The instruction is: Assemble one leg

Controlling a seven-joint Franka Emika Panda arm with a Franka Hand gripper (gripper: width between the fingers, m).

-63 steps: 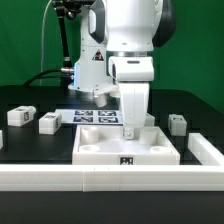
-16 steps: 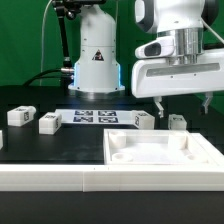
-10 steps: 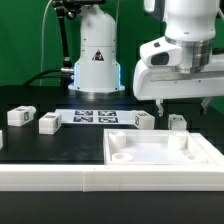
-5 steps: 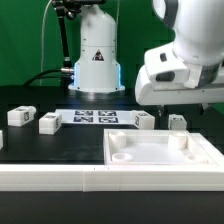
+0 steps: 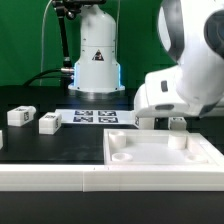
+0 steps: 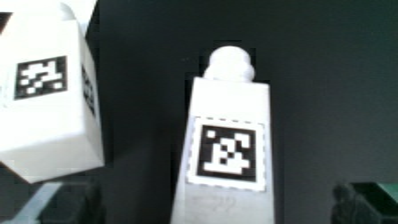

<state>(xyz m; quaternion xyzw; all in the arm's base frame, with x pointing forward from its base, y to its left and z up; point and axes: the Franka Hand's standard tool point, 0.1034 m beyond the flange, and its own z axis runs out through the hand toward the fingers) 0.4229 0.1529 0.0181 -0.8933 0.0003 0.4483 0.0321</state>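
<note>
Leg [image 6: 228, 135] flat on the black table [image 5: 60, 145], tag [image 6: 226, 151] facing up, rounded peg [image 6: 228, 62] at one end. Lies centred under the gripper [image 6: 210, 200], between two dark fingertips [image 6: 54, 205] spread wide and well clear of its sides: hand released, grasping nothing. Second leg [image 6: 50, 95] close beside the leg but apart from it, angled a little off its line, tag also up. From the exterior view, arm [image 5: 190, 85] bent low just beyond the far rim of the tray [image 5: 155, 152], toward the exterior view's right, covering most of that spot. Two small white blocks showing under it there, just beyond the tray's far rim; probably the same two legs, though too covered for matching either to the wrist view with certainty. Third leg [image 5: 20, 115] and fourth leg [image 5: 49, 122] also beyond the tray's far rim, well off toward the exterior view's left, near each other but not touching. Marker board [image 5: 95, 117] flat on the table beyond the tray's far corner on the exterior view's left. Base [image 5: 95, 55] of the robot farther back from the tray again. Tray itself flat, hollow side up, round socket [image 5: 120, 156] in a near corner. Long white rail [image 5: 50, 178] along the tray's near side, reaching past the tray toward the exterior view's left.
</note>
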